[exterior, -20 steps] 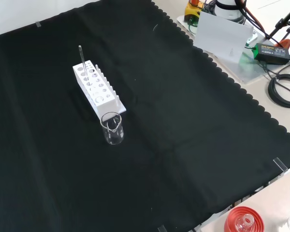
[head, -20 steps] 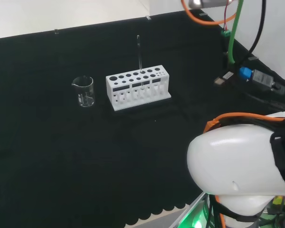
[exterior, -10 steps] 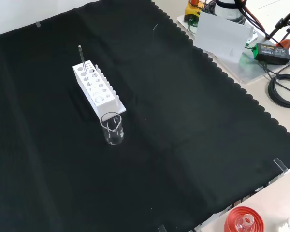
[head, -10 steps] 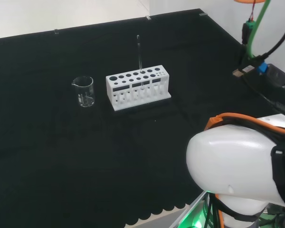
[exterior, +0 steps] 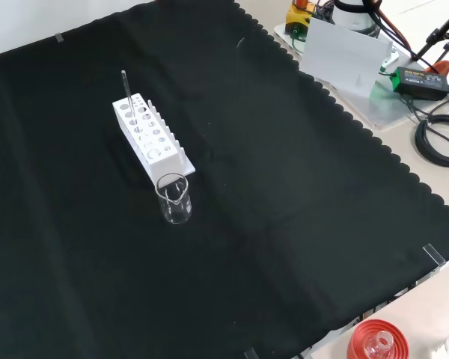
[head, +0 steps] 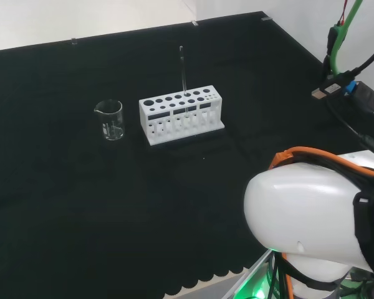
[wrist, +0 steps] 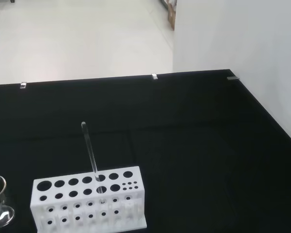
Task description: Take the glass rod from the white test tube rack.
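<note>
On rack [head: 181,116]: glass rod [head: 183,73] near-upright, tip up.

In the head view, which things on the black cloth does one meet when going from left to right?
Glass beaker → white test tube rack, with the glass rod standing upright in its right half → the arm's own big white link at the right.
</note>
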